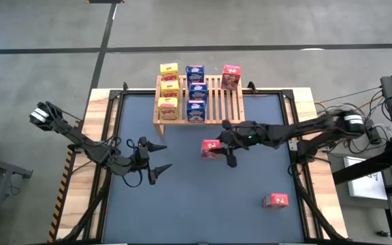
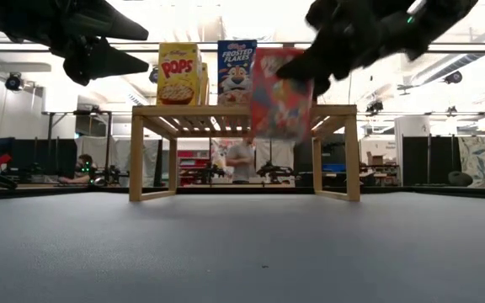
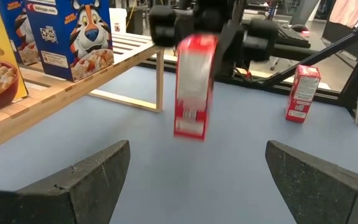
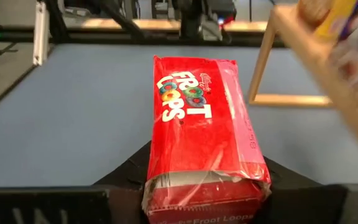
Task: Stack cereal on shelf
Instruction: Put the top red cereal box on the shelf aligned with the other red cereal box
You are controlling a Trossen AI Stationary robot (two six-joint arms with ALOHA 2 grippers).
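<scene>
The light-wood shelf stands at the table's far edge. Three yellow boxes, three blue boxes and one red box stand on its slats. My right gripper is shut on a red Froot Loops box, held in the air in front of the shelf; the box also shows in the low view. Another red box stands on the table at the near right. My left gripper is open and empty over the table's left half. My right gripper pinches the red box between its two fingers, on two opposite sides near the end nearest the wrist. The arm reaches in from the table's right. The box is lifted clear of the table and hangs below the gripper, roughly upright.
The shelf's right part shows bare slats beside the red box. The blue table mat lies open between the arms. Wooden table edges and dark frame rails run along both sides; cables and gear lie off the right edge.
</scene>
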